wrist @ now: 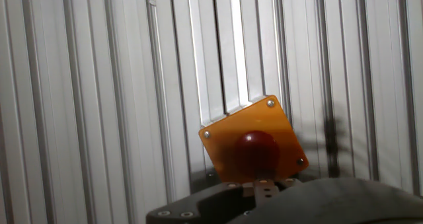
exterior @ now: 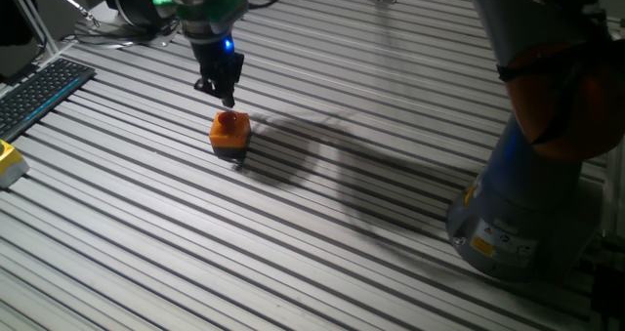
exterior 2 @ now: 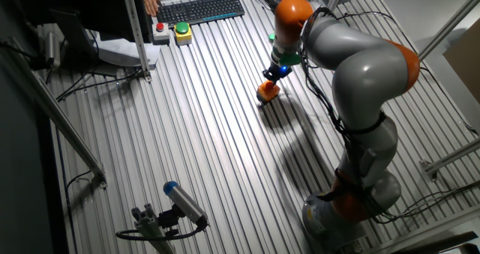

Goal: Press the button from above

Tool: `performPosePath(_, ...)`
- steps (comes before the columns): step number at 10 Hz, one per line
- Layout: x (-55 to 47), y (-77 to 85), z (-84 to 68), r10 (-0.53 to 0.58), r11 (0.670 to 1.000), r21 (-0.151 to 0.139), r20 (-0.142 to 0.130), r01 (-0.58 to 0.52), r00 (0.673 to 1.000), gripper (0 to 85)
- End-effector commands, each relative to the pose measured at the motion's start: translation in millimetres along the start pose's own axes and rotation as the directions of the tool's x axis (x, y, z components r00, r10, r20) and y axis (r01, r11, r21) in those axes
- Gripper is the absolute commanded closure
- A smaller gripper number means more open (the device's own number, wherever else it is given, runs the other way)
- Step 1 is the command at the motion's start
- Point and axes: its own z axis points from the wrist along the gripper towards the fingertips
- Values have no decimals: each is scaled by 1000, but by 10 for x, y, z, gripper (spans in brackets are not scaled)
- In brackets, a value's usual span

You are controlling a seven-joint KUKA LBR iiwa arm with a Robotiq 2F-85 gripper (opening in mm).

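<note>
Directly above the button (exterior: 229, 119), the gripper (exterior: 227, 99) pointed downward, its dark fingertips at or just above the red cap; contact could not be confirmed from either fixed view. The fingers were fully closed, with nothing between them. The button sat on an orange-yellow box (exterior: 230, 136) resting on the slatted table (exterior: 322, 224), near the middle of the work area. The arm (exterior 2: 352, 67) rose from its base (exterior 2: 337, 213) at the table edge, bent over at the elbow and reached across the slats, with the wrist held roughly vertical over the box. A blue light glowed on the gripper body in both fixed views. One fixed view showed a keyboard (exterior 2: 201, 9) and two separate boxes, one with a red button and one with a green button, at the far end. The hand view showed the box top as a tilted square plate with a screw in each corner, the red cap (wrist: 256, 147) at its centre, and part of the gripper body along the lower edge.
</note>
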Motion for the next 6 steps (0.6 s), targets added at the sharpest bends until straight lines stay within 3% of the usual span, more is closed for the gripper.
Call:
performPosePath(1,-5,8,28,0,1000,0,0,0,1000,850)
performPosePath(6,-70,7,203,3,1000,-15,8,-3,1000,850)
